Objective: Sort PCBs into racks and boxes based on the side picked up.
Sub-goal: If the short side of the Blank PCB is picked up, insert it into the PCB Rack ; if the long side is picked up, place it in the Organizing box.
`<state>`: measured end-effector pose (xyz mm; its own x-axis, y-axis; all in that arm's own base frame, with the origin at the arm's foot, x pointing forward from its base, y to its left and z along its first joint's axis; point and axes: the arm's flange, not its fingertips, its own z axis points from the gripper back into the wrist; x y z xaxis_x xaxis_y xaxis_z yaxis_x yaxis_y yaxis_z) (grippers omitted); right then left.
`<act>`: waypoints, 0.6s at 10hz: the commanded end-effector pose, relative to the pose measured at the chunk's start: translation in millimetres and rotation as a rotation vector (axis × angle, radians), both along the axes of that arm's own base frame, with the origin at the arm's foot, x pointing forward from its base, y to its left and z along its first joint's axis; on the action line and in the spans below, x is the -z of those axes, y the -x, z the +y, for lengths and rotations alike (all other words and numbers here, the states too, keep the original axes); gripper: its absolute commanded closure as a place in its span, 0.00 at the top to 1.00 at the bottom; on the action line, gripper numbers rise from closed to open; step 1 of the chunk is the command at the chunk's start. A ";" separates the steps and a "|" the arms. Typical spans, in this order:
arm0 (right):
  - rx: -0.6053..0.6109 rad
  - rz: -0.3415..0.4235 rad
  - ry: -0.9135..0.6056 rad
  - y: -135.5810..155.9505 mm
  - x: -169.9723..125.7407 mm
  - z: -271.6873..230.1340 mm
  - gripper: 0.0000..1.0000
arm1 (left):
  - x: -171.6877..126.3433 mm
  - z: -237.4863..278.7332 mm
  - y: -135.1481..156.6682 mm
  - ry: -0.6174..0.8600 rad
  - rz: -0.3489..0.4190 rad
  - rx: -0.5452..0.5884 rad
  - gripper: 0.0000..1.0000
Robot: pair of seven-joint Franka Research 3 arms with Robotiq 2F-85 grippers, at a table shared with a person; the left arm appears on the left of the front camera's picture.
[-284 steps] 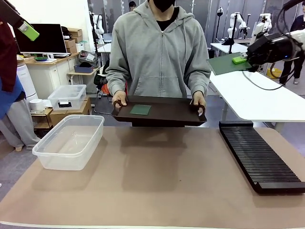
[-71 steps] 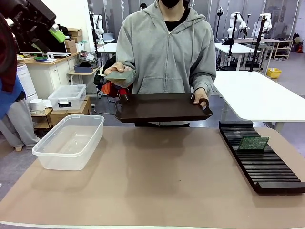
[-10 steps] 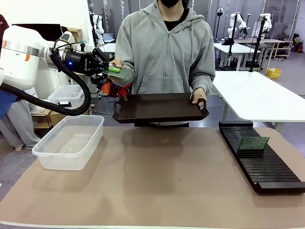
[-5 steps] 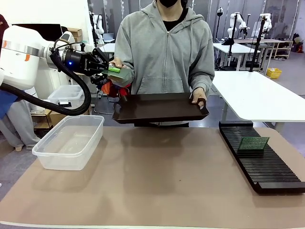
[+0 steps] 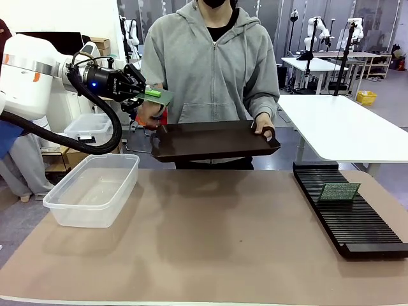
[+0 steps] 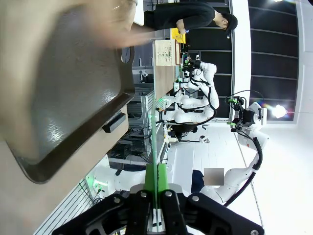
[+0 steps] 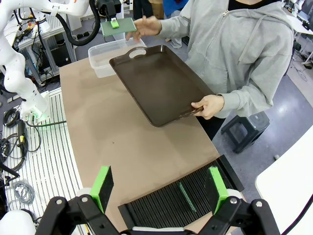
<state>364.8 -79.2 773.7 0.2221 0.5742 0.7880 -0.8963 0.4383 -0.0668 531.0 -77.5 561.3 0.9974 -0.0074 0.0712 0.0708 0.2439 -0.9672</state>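
While the person's hand has let go of the board and is still raised just beside it, the left gripper stays clamped on the PCB, holding it flat by one edge at the far left, above and beyond the clear box. Half a second ago the person's fingers were still on that board; now it hangs from the robot alone, so the handover looks complete. The left wrist view shows the green pads pressed together on the thin board, seen edge-on, with the tray off to one side.

From the right wrist view the same board shows its plain green face upward, with the person's hand just beside it but apart. The right gripper has its fingers spread wide with nothing between them, hovering over the near end of the black rack. A second PCB already stands in a slot of that rack at the far right.

What is left, I judge, is for the left arm to carry its board to its proper place; the box lies just below and near it, the rack well apart across the table. Which container suits this face I cannot tell for certain.
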 end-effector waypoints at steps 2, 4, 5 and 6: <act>-0.006 0.000 -0.007 0.4 1.1 1.2 1.00 | -0.1 0.5 0.3 0.001 -0.002 0.001 0.00; -0.006 0.000 -0.007 0.4 1.1 1.2 1.00 | -0.1 0.5 0.3 0.001 -0.002 0.001 0.00; -0.006 0.000 -0.007 0.4 1.1 1.2 1.00 | -0.1 0.5 0.3 0.001 -0.002 0.001 0.00; -0.006 0.000 -0.007 0.4 1.1 1.2 1.00 | -0.1 0.5 0.3 0.001 -0.002 0.001 0.00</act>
<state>364.8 -79.2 773.7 0.2221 0.5742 0.7880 -0.8963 0.4383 -0.0668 531.0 -77.5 561.3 0.9974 -0.0074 0.0712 0.0708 0.2439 -0.9672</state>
